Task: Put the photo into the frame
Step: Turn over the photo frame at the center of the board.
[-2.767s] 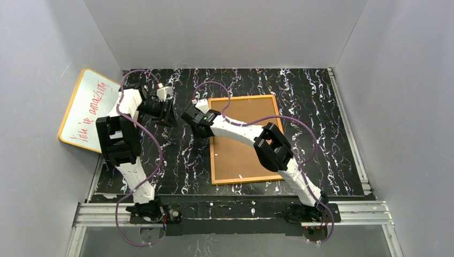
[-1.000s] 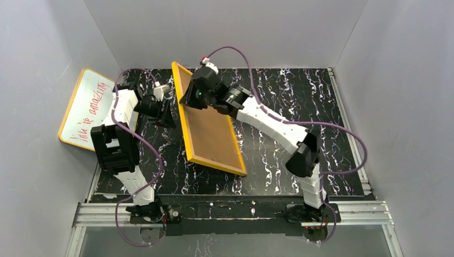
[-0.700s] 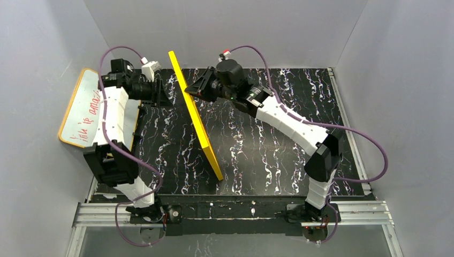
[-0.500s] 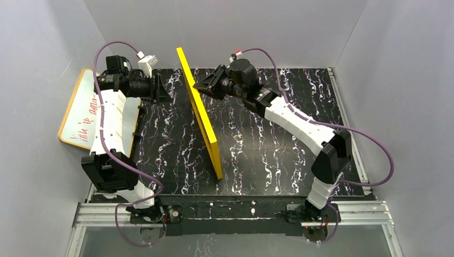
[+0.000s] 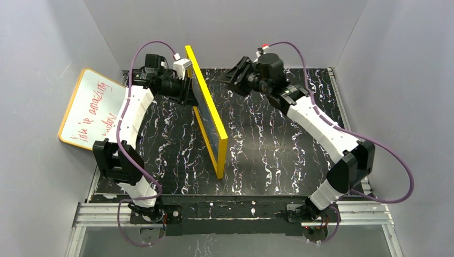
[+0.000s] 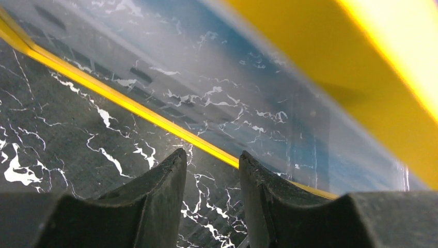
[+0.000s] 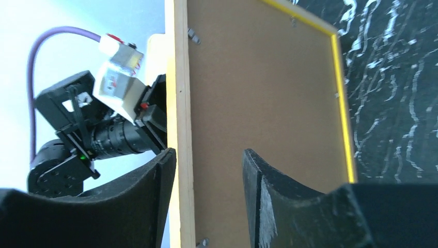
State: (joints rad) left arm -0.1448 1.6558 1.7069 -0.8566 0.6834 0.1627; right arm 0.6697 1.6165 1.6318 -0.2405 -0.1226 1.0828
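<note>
Yellow-bordered glass picture frame [image 5: 211, 115] stood on edge on the black marbled surface [image 5: 278, 144]
Left pincer [image 5: 189, 91] parted, seemingly touching its glass; right pincer [image 5: 226, 76] released, held apart

walls [image 5: 225, 32]: plain grey | tabletop [image 5: 278, 155]: black, white-veined | whiteboard [image 5: 85, 112]: leaning on left wall, red writing

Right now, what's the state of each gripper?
Left gripper: open, nothing between its fingers, facing the glass side of the frame.
Right gripper: open, empty, off the frame's back.
</note>
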